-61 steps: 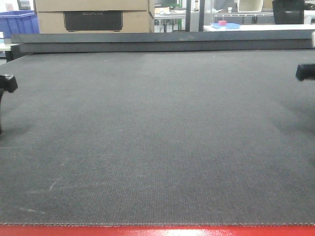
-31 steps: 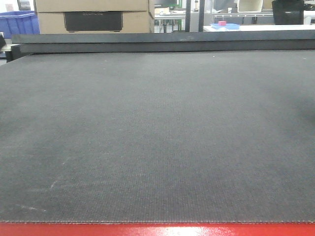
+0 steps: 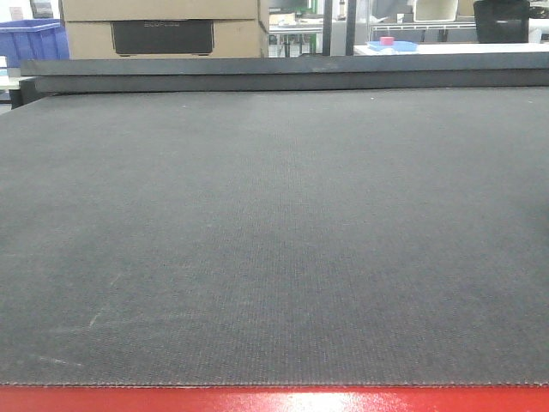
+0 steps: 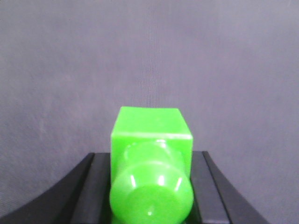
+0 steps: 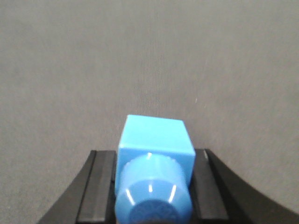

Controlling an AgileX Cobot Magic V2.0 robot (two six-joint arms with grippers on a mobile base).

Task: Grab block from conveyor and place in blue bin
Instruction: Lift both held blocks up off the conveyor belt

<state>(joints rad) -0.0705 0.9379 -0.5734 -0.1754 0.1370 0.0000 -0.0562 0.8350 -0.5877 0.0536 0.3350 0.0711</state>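
Note:
The conveyor (image 3: 274,240) is a wide dark grey woven belt with a red frame edge (image 3: 274,402) at the front; no block lies on it in the front view. Neither gripper shows in the front view. In the left wrist view my left gripper (image 4: 152,186) is shut on a green block (image 4: 150,135) above the belt (image 4: 149,56). In the right wrist view my right gripper (image 5: 154,186) is shut on a blue block (image 5: 156,137) above the belt (image 5: 149,56). A blue bin (image 3: 33,39) stands beyond the belt's far left corner.
A cardboard box (image 3: 163,26) with a dark panel stands behind the belt's far edge. A dark rail (image 3: 283,73) runs along the back of the belt. A table with a small pink and blue item (image 3: 388,43) stands at the far right.
Two seconds ago both gripper tips showed at the left and right edges of the front view. They have since moved out of that view.

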